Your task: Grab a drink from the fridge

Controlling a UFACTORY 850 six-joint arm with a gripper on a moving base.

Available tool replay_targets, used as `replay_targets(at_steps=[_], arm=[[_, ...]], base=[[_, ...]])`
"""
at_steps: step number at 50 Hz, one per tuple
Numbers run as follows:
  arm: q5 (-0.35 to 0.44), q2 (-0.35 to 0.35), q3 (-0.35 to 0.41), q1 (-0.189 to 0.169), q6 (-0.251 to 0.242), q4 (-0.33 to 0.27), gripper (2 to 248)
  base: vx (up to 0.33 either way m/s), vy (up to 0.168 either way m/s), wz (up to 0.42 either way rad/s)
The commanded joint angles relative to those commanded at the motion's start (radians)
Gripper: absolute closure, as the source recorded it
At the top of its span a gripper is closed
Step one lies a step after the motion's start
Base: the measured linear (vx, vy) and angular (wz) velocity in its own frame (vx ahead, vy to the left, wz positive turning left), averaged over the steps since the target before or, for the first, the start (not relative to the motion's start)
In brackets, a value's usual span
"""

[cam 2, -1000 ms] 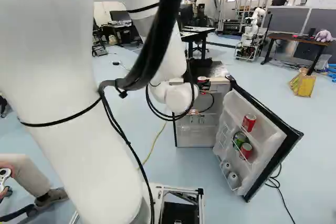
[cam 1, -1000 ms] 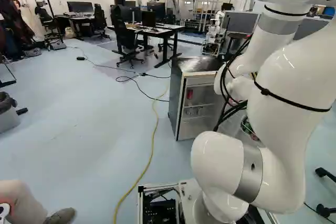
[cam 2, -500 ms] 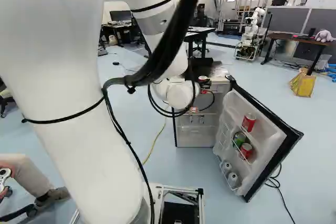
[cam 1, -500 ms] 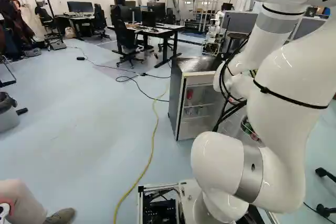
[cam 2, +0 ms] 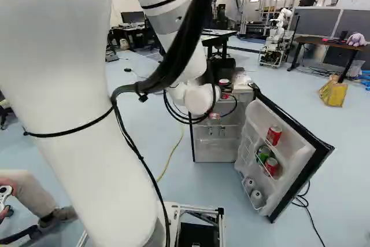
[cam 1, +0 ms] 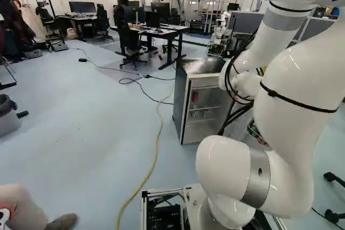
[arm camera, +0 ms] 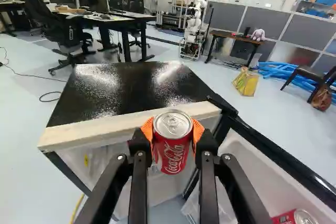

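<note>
In the right base view my gripper [cam 2: 226, 87] is small and partly hidden, at the open front of the fridge [cam 2: 217, 151]. From the wrist, my gripper [arm camera: 172, 139] is shut on a red drink can [arm camera: 171, 153], an orange pad at either side. The can is upright, before the pale front edge of the fridge's black top [arm camera: 123, 90]. Another red can [cam 1: 194, 96] stands inside on a shelf. The swung-open door [cam 2: 298, 157] holds a red can [cam 2: 274, 135], a green can [cam 2: 263, 153], a second red can [cam 2: 271, 166] and pale cans [cam 2: 257, 196].
The open door juts out beside the gripper, its dark edge [arm camera: 286, 156] running past the fingers. A yellow cable [cam 1: 157, 146] lies on the floor left of the fridge. Behind stand desks [cam 1: 172, 29], another robot [cam 2: 280, 30] and a yellow bag [cam 2: 334, 92]. A person's leg [cam 1: 19, 206] is near the base.
My wrist has risen a little at the fridge front, and the gripped can has come up with it. The base, fridge and door have stayed put.
</note>
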Motion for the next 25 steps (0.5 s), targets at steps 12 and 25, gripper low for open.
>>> replay_targets(at_steps=[12, 25], arm=[[-0.007, 0.007, -0.019, 0.006, 0.000, 0.007, 157], [-0.015, -0.009, -0.040, 0.013, 0.000, 0.015, 157]], base=[[0.000, 0.000, 0.000], [0.000, 0.000, 0.000]])
